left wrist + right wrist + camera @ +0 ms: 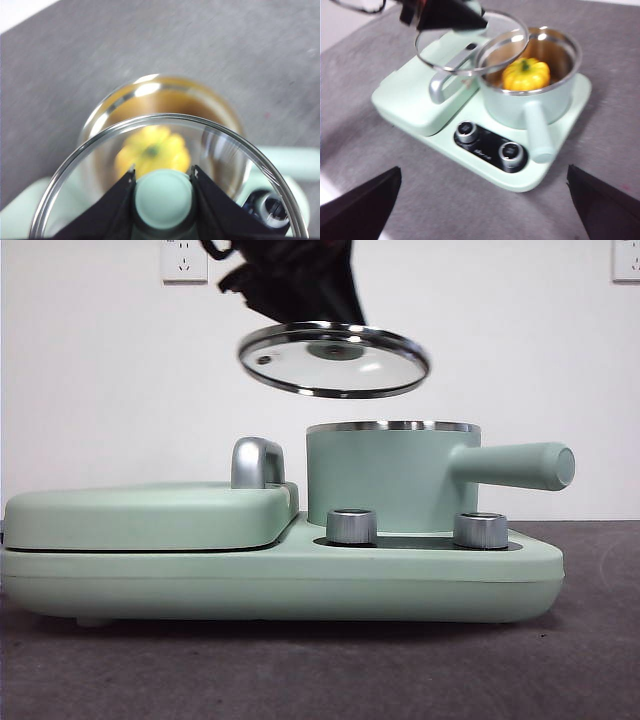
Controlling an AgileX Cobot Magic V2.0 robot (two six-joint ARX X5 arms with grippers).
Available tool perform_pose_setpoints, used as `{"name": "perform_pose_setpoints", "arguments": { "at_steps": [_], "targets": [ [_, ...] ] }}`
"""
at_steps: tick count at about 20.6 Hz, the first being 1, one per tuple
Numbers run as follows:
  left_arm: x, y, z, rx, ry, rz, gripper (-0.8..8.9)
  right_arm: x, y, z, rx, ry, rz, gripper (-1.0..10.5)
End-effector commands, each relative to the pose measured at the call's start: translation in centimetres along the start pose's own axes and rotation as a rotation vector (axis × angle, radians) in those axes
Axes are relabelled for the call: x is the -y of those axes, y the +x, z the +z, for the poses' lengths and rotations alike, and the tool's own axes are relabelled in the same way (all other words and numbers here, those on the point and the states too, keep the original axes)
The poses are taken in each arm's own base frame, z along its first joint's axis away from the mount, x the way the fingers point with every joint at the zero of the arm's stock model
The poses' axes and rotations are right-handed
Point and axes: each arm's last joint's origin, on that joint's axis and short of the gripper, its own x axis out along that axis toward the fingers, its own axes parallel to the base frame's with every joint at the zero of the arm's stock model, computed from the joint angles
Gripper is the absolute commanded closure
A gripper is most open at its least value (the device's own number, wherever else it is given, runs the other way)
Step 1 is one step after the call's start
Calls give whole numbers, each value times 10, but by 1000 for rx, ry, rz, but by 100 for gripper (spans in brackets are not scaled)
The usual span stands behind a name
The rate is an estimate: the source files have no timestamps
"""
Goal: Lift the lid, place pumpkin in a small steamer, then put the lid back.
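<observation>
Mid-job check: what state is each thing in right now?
lid: off the pot, held tilted in the air above it
left end effector: shut on the lid's knob
pumpkin: inside the small steamer
small steamer: uncovered, on the base
right end effector: open, holding nothing

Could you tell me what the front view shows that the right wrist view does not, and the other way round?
Only the front view shows the wall sockets and the air gap between the tilted lid and the small steamer rim. Only the right wrist view shows the pumpkin sitting inside the steamer, and the right gripper with jaws wide open, hanging back from the cooker base. Both show the left gripper holding the lid above the steamer, the chrome handle, the two knobs and the steamer's side handle.
</observation>
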Motion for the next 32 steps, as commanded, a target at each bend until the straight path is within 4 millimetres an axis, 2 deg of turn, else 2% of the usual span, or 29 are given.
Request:
{"name": "perform_pose_setpoints", "arguments": {
  "at_steps": [1, 4, 9, 14, 25, 30, 32],
  "targets": [
    [6, 11, 12, 91, 20, -12, 795, 2, -10, -2, 39, 59, -1, 420],
    [7, 30, 11, 125, 24, -11, 795, 4, -19, -4, 69, 79, 12, 420],
    [5, 55, 6, 148, 64, -5, 797, 4, -19, -5, 70, 88, 11, 420],
    [5, 68, 6, 195, 86, -1, 798, 4, -19, -5, 71, 96, 11, 420],
    [5, 90, -9, 128, 71, -34, 798, 4, -19, -5, 70, 121, 12, 420],
    [4, 92, -13, 94, 60, -36, 797, 4, -19, -5, 71, 122, 11, 420],
    [-1, 92, -13, 93, 5, -28, 798, 4, -19, -5, 71, 122, 12, 420]
  ]
}}
